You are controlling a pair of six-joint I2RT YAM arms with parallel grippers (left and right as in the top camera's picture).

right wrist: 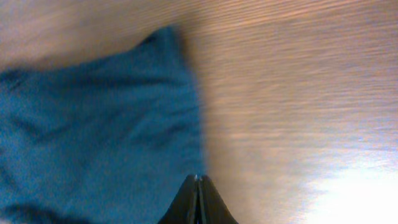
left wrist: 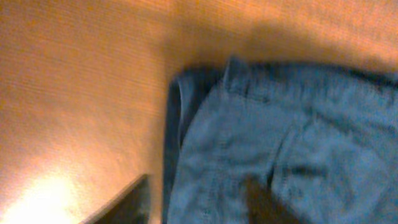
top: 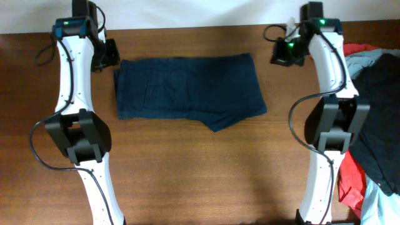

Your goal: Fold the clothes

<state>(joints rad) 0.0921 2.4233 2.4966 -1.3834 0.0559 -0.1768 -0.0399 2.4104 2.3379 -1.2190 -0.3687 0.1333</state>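
The shorts (top: 187,90) lie flat in the middle of the table (top: 187,181), waistband toward my left arm and leg hems toward my right. Starting at their near edge, I see one corner of cloth poking out past an otherwise straight line, so that side wants tidying. Across the middle of the shorts the fabric looks doubled, one leg laid over the other in a rough rectangle. I'd judge the first fold done and the waist-to-hem fold not yet made. Off to the right of the shorts, well apart, sits a heap with a red garment (top: 353,181) and a black garment (top: 381,112), not my job. Now the far corners. The left gripper (top: 107,55) hangs just beside the far waistband corner, gripping no cloth that I can see. Its wrist view is blurred but shows the tips of both fingers, held apart. The right gripper (right wrist: 198,186) is just past the far hem corner, fingers pressed together on nothing, with wood beneath them. I'd call it roughly halfway.
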